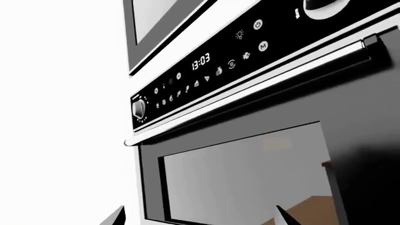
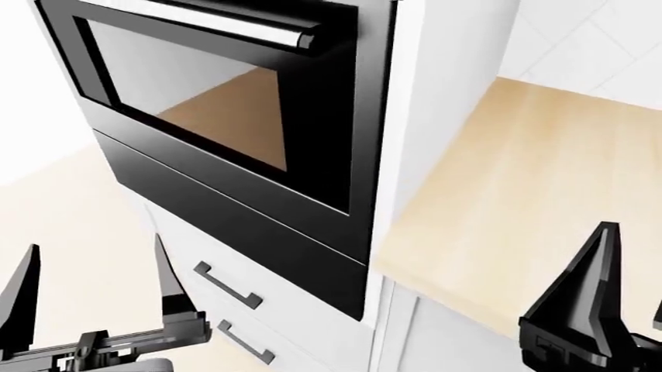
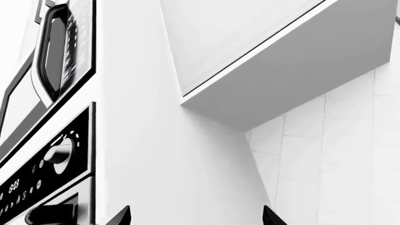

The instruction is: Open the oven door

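The left gripper (image 2: 93, 287) sits at about 7 o'clock in the head view, its two black pointed fingers standing well apart with nothing between them. The right gripper (image 2: 631, 298) is at 5 o'clock; one tall black finger shows fully and the other only as a sliver at the frame edge, so the jaws read as spread and empty.

Up from the left gripper, toward 11 o'clock, stands the large glossy black oven door (image 2: 222, 108) with its wide rectangular glass window, shut flush in the white cabinet column (image 2: 445, 101). Its thick silver horizontal bar handle (image 2: 259, 29) runs along the door's top edge at 12 o'clock. Neither gripper touches door or handle.

Below the door lies a narrow plain black panel (image 2: 248, 232), then white drawers with thin dark handles (image 2: 228, 284). At 3 o'clock stretches a pale wooden countertop (image 2: 517, 178). In the left wrist view a black control strip with a lit clock display (image 1: 201, 61) sits above the handle.
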